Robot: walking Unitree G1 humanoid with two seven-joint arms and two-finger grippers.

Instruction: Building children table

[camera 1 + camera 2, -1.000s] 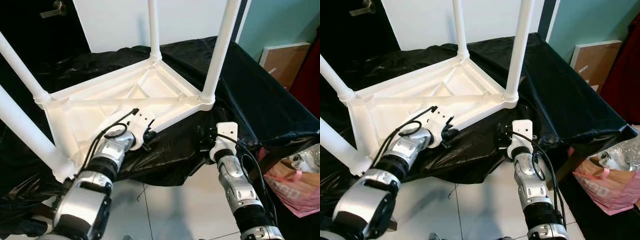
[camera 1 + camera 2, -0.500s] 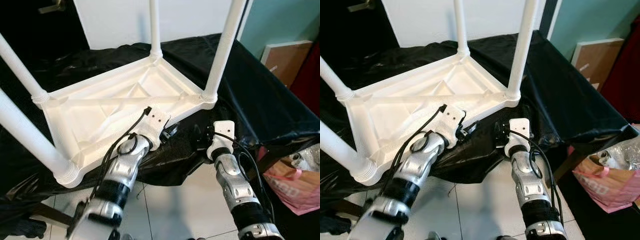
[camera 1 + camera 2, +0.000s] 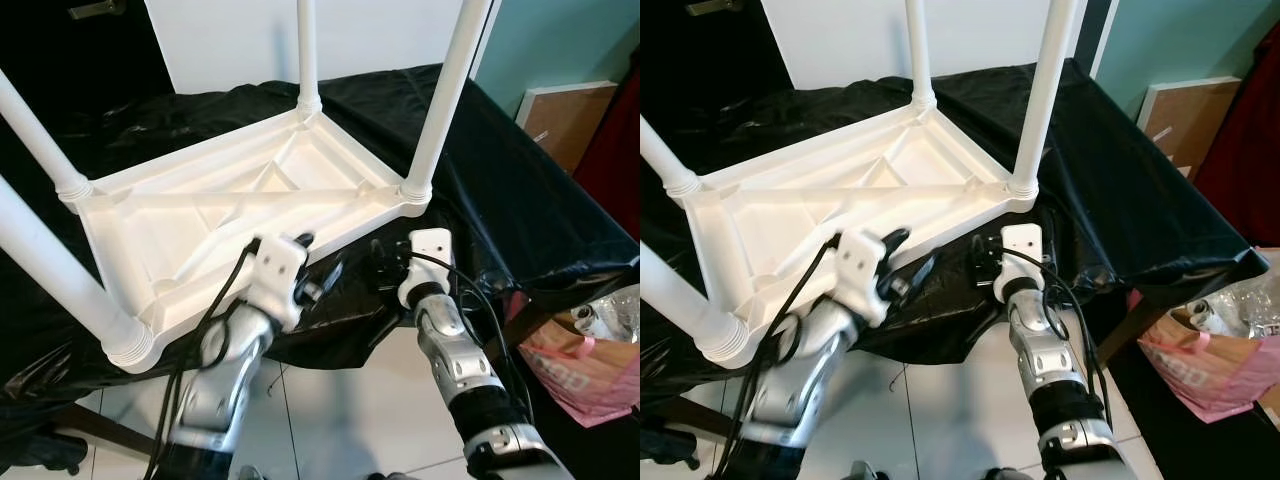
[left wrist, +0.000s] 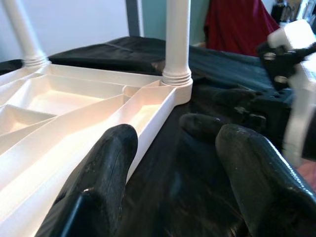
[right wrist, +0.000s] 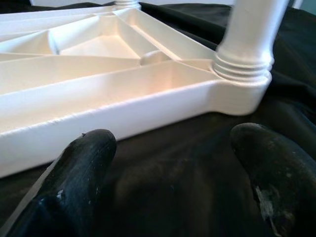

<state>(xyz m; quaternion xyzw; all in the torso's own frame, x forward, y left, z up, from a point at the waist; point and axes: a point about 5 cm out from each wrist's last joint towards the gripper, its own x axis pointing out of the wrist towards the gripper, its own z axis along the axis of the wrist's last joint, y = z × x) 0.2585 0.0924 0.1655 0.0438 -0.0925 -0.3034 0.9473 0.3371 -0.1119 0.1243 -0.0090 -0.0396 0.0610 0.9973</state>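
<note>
A white plastic children's table (image 3: 200, 190) lies upside down on a black sheet (image 3: 500, 170), with several white legs (image 3: 440, 100) pointing up. My left gripper (image 3: 322, 258) hangs open just off the table's front rim (image 4: 148, 113), over the black sheet, with nothing between its fingers. My right gripper (image 3: 383, 268) is open too, a little in front of the front right corner, where a leg (image 5: 247, 39) screws into its socket. The two grippers are close together, side by side. In the left wrist view the right gripper (image 4: 291, 74) sits beyond the left fingers (image 4: 108, 163).
The black sheet drapes over the front edge down to a white tiled floor (image 3: 340, 410). A pink bag (image 3: 590, 350) stands on the floor at the right. A brown board (image 3: 560, 115) leans against the teal wall behind it.
My left arm has swung right, from over the table's underside to its front rim. The right gripper has shifted slightly left, towards the left one. Both stay open.
</note>
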